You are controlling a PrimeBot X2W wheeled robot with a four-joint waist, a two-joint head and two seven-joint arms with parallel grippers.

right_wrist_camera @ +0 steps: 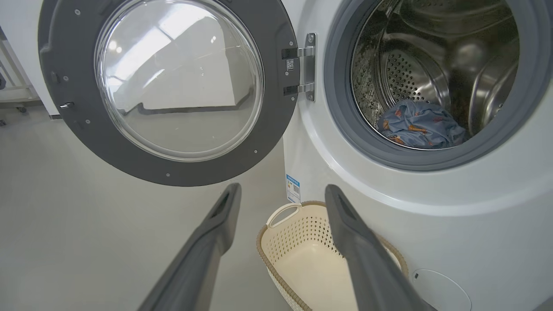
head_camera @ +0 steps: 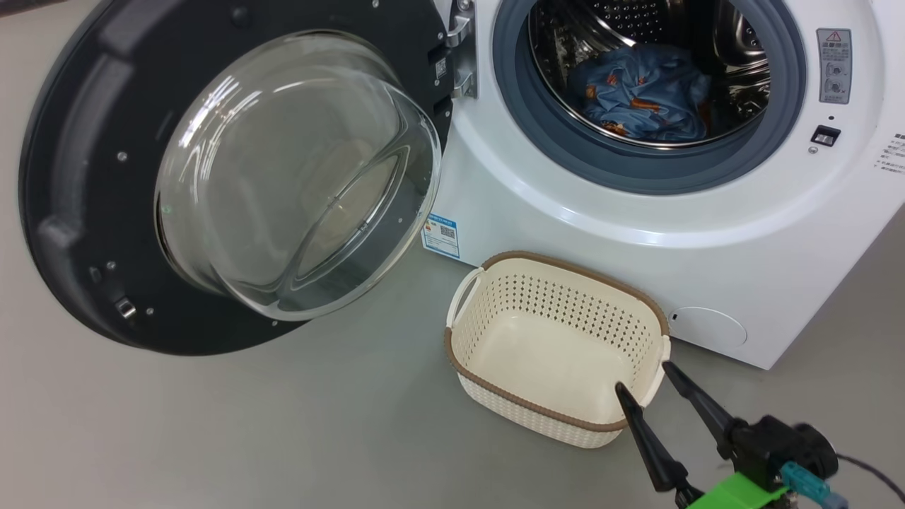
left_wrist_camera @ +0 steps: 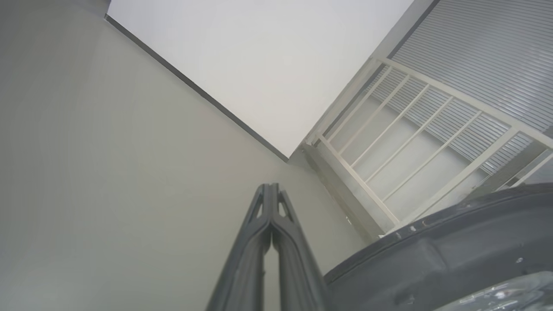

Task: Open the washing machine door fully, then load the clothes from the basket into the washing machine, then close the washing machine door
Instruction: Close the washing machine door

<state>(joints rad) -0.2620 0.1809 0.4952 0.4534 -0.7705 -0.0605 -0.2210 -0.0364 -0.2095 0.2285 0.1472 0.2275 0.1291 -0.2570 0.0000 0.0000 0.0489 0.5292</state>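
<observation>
The washing machine door [head_camera: 92, 177] stands swung wide to the left of the washing machine [head_camera: 636, 233]. It hangs on its metal hinge [head_camera: 461, 56], with the inner face and bulging glass bowl turned out toward the robot. The basket [head_camera: 565, 304] sits upright on the floor [head_camera: 283, 424], just in front of the machine's lower left corner. Its long axis runs handle to handle, roughly along the machine's front, and its cream bottom shows bare. The clothes [head_camera: 643, 95] lie bunched low in the steel drum [head_camera: 622, 14].

The right claw [head_camera: 645, 378] is spread wide and holds nothing. It hovers at the basket's near right corner, with one finger over the inside and the other by the right handle. Whether either finger touches the rim cannot be told.

The left claw [left_wrist_camera: 271, 190] has its fingers pressed together on nothing, pointing roughly level toward a pale wall beside the door's dark rim.

The door's top and the drum's upper part are cut off in the head view. The heap of fabric is too crumpled to tell one garment from two.
</observation>
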